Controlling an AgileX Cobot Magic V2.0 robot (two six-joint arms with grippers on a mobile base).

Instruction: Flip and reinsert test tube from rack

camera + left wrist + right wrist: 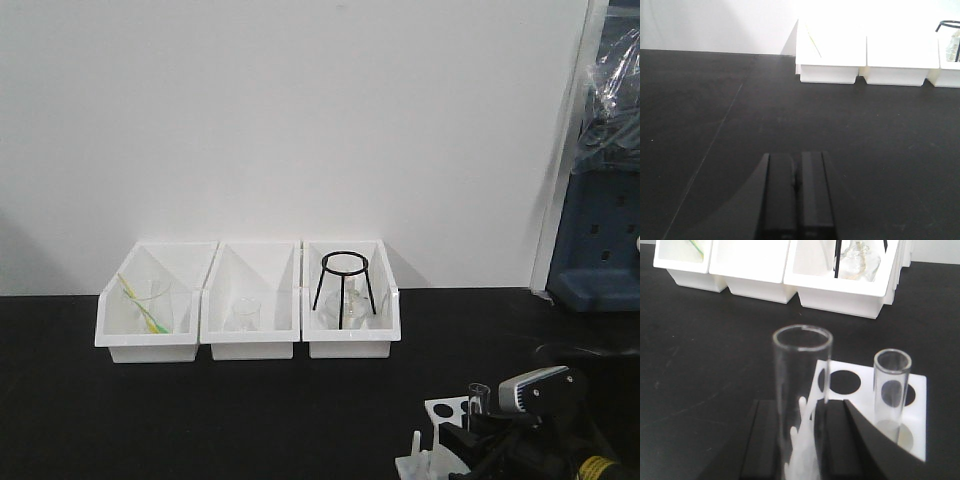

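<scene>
Glass, clear and colourless, fills the middle of my right wrist view: the test tube (pixel 802 390) stands upright with its open, rimmed mouth on top. My right gripper (pixel 803 440) has it pinched between two flat matte black pads (pixel 765 440), one pressed to each side of its smooth round wall. Through the glass I see blurred white upright pegs (pixel 800 455). I cannot tell whether its lower end sits in a hole, as that part is out of frame.

Just beside it lies the rack (pixel 917 440), a flat white plastic plate pierced with round dark holes (pixel 845 382). A second tube (pixel 892 385), equally slender and clear, stands upright in one hole with its rim up.

My left gripper (pixel 797 185) has its two black rectangular fingers pressed flat together with nothing between them, over the dull black table (pixel 880 130).

Along the far edge, against a plain white wall, sit three white bins (pixel 250 345) with sloped sides. One holds a black wire tripod (pixel 345 285) with a round ring top.
</scene>
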